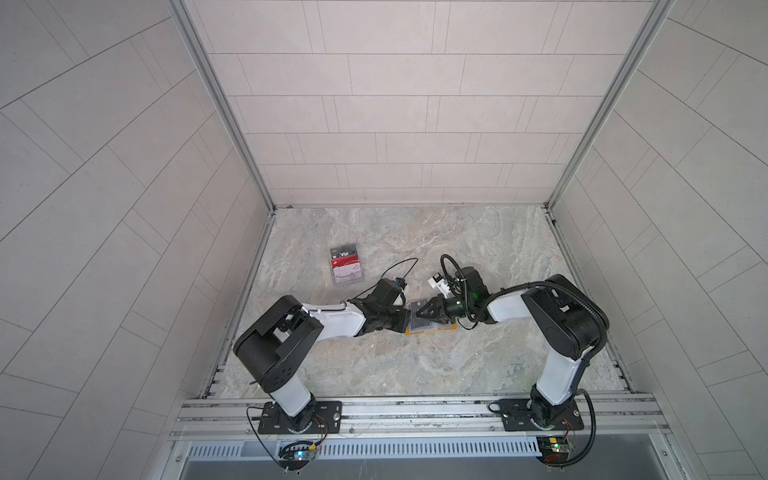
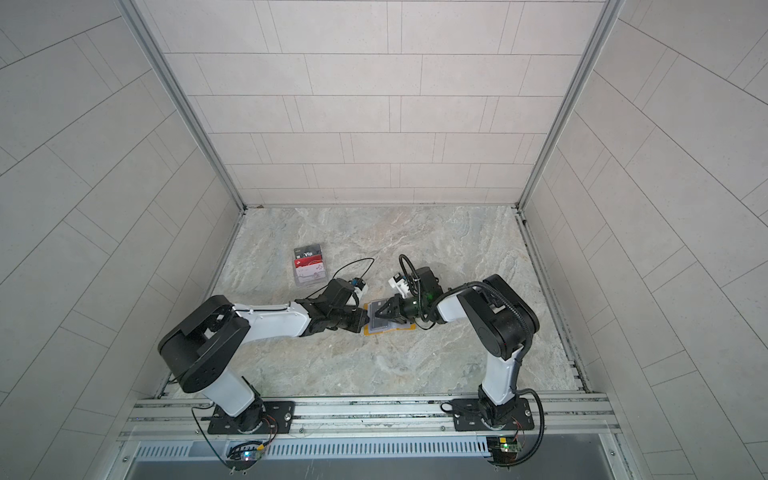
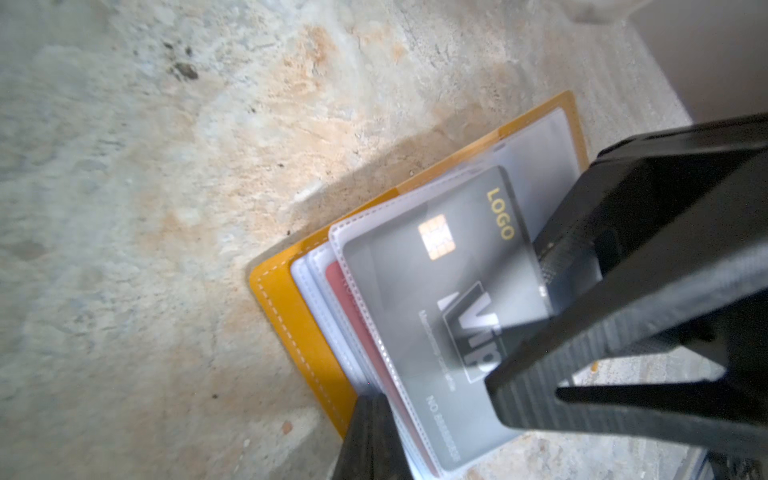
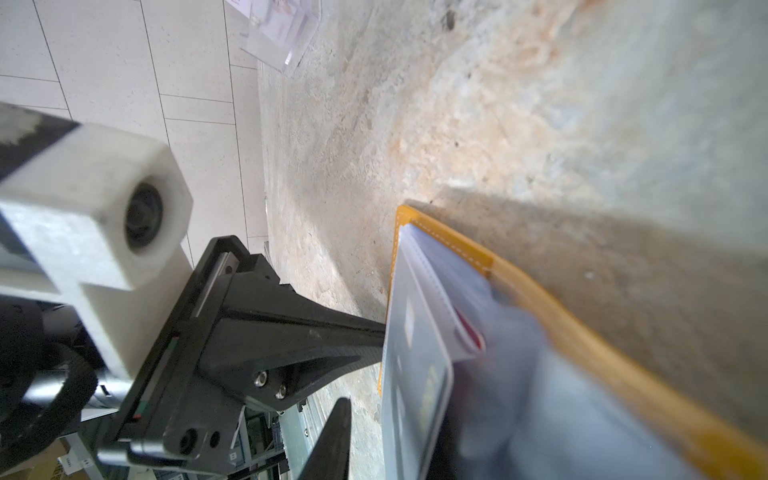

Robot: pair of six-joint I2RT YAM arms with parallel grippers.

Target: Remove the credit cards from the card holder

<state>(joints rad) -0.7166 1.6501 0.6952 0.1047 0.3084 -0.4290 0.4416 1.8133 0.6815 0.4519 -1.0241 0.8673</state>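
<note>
As card holder [image 3: 291, 316] lies open btwn them, left pincer [image 1: 404, 321] closed at edge, right pincer [image 1: 420, 318] unclear

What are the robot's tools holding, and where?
The left tool pinches the card holder's clear sleeve edge. The right tool seems to grip the grey card's end.

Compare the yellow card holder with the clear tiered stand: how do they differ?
The card holder is opaque mustard-yellow; the clear stand is see-through. The card holder lies open, cards tucked in sleeves; the clear stand shows its cards stepped in tiers. Both carry a dark grey Vip card and a red card.
</note>
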